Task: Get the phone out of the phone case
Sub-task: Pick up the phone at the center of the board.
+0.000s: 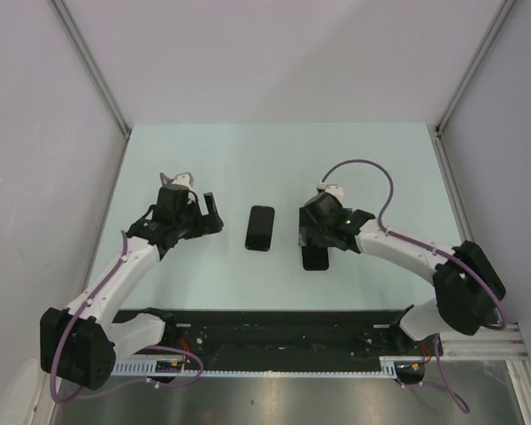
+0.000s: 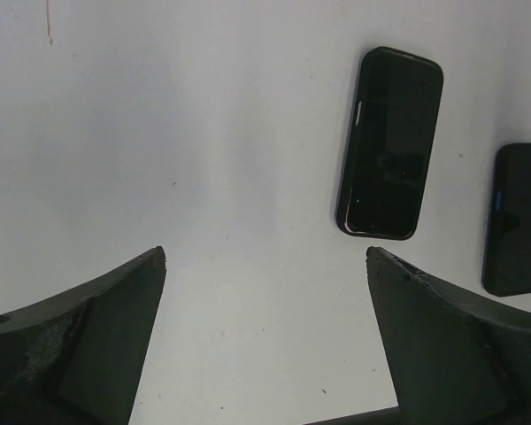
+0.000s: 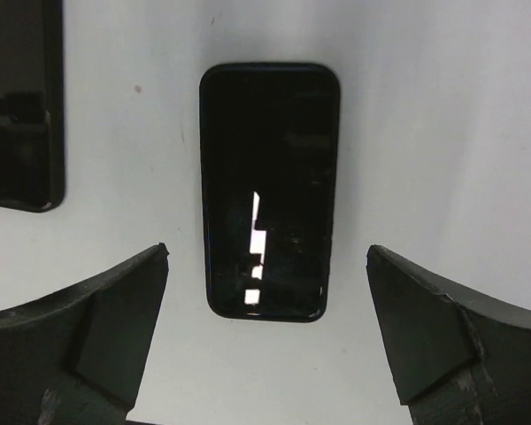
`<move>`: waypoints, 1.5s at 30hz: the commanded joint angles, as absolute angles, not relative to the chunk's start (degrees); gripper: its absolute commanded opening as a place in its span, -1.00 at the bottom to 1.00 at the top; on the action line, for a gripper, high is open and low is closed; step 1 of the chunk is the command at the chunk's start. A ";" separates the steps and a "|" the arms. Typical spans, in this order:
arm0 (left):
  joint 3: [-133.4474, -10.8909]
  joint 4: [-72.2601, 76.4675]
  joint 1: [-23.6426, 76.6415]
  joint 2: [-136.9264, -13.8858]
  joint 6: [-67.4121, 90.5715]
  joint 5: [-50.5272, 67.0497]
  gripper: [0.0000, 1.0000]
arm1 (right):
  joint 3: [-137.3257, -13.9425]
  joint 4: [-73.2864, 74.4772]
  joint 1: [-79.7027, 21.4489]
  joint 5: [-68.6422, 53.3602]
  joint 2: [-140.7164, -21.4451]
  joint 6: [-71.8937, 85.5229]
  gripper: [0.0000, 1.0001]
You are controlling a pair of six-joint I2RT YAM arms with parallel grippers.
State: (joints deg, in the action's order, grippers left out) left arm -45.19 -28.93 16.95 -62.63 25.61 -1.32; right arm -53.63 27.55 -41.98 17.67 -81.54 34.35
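Tabletop — phone beyond left gripper (clear of fingers).

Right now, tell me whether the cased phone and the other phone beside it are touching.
Apart. The left wrist view shows a strip of bare table between the cased phone and the other phone.

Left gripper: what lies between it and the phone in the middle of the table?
Nothing lies there: only bare table separates the open left gripper from the phone. The top view shows this stretch, and the left wrist view agrees.
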 commanded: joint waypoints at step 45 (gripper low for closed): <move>-42.62 -0.71 23.55 -79.44 50.53 29.17 0.96 | -51.15 9.58 -40.87 -3.16 -79.81 35.42 -0.46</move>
